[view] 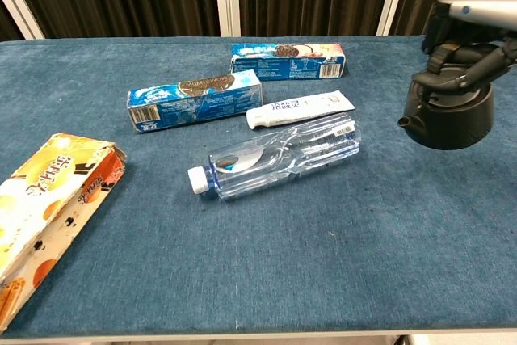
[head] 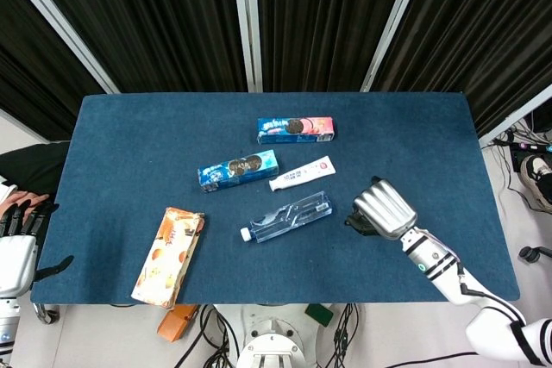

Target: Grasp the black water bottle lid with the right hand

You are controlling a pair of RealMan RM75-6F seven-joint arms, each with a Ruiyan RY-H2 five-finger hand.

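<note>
The black teapot is a squat round pot with a small spout on its left side. It sits at the table's right, mostly hidden under my right hand (head: 384, 208) in the head view, with only its left edge (head: 354, 220) showing. In the chest view my right hand (view: 470, 30) comes down from above and its dark fingers (view: 452, 70) grip the teapot's top rim. My left hand (head: 17, 243) hangs off the table's left edge, fingers apart and holding nothing.
A clear water bottle (view: 279, 155) lies on its side left of the teapot. Behind it are a white toothpaste tube (view: 299, 108) and two blue cookie boxes (view: 194, 96) (view: 287, 61). An orange snack box (view: 48, 199) lies at front left on the blue table (head: 129, 144).
</note>
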